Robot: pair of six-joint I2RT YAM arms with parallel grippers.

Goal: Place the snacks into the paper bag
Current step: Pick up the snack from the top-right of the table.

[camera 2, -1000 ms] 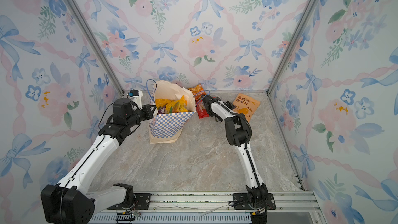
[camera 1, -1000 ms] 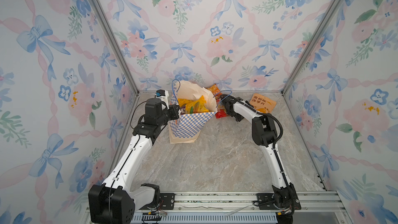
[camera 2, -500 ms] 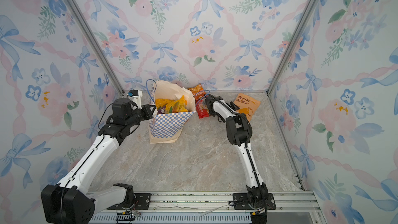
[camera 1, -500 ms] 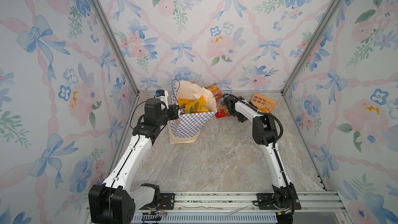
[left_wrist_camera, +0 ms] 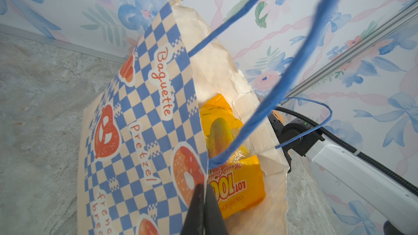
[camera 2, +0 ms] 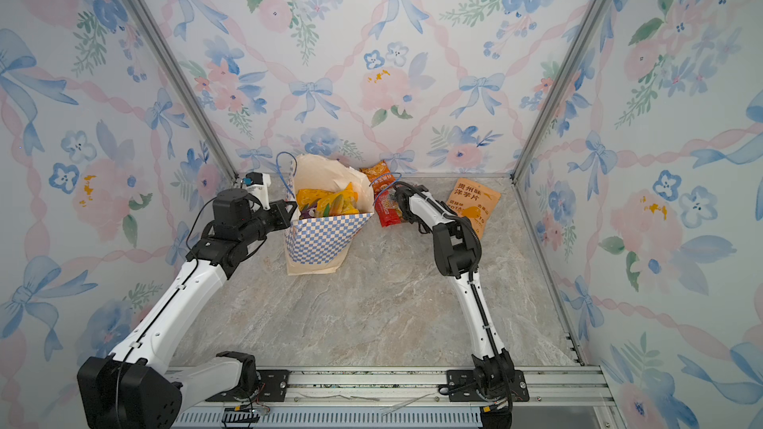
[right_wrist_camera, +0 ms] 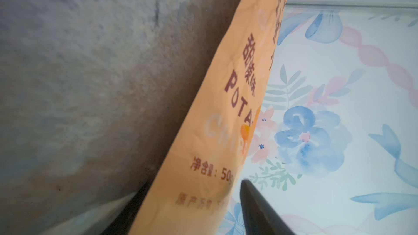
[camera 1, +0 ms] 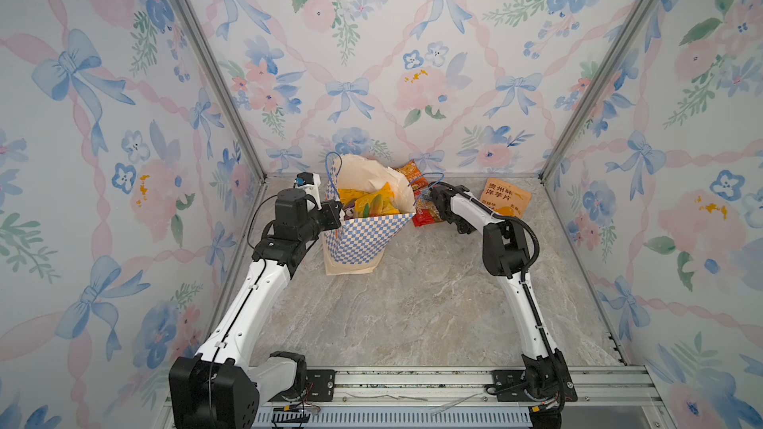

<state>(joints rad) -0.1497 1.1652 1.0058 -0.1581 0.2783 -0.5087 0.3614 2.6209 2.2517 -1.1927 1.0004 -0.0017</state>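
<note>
Bag stands tilted, mouth up and open, centre-left in both top views, close to the back wall. Left gripper is clamped on the rim of its checkered wall, fingers together with the paper between them. Inside the bag: yellow packs stacked against the cream lining, and a purple pack at the left end near the clamped rim. One blue handle arcs up over the mouth. Outside the bag, on the table: a red pack just right of the bag's right corner, an orange pack behind the bag against the wall, and a tan pouch at upper right of the table, well apart from the bag. Right gripper is at the pouch's edge, one finger on each side of it and fingers apart; can't tell whether they bite on it. In the top views that gripper is mostly hidden under its own forearm, between the red pack and the pouch.
</note>
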